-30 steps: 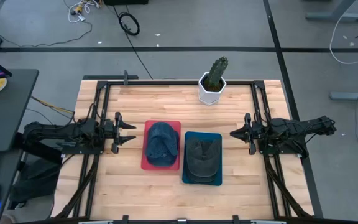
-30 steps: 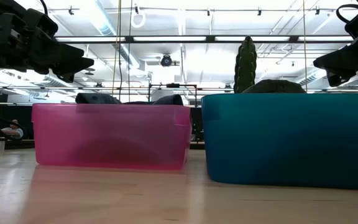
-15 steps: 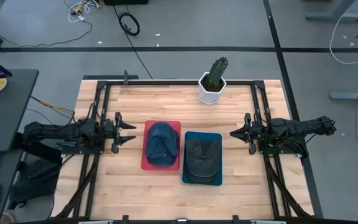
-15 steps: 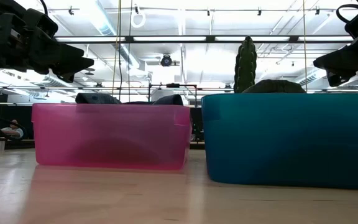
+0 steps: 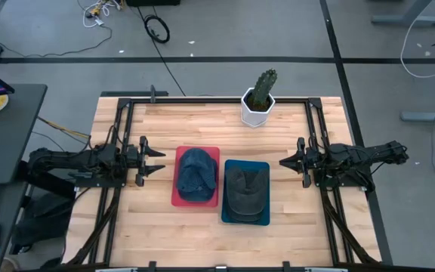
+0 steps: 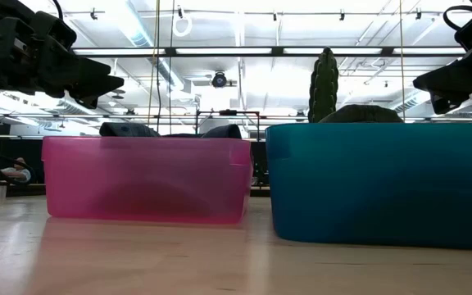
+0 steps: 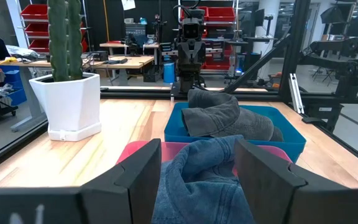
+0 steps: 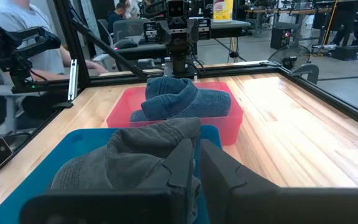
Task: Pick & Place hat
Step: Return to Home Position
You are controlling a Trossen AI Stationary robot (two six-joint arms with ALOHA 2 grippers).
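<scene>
You have the blue cap (image 5: 195, 172) in the red bin (image 5: 177, 201) and the black cap (image 5: 245, 190) in the blue bin (image 5: 227, 165), side by side mid-table (image 5: 172, 234); the left gripper (image 5: 159, 160) hovers near the left edge, fingers spread and empty; the right gripper (image 5: 283, 162) hovers near the right edge, fingers pressed together.

Before the cactus pot (image 5: 257, 113) we find the right bin (image 5: 228, 164), the right cap (image 5: 246, 189) inside; the left bin (image 5: 195, 204), holding the left cap (image 5: 195, 174), lies before-left of the pot.

Blue cap (image 5: 195, 174) in red bin (image 5: 177, 199), black cap (image 5: 246, 190) in blue bin (image 5: 228, 164)
</scene>
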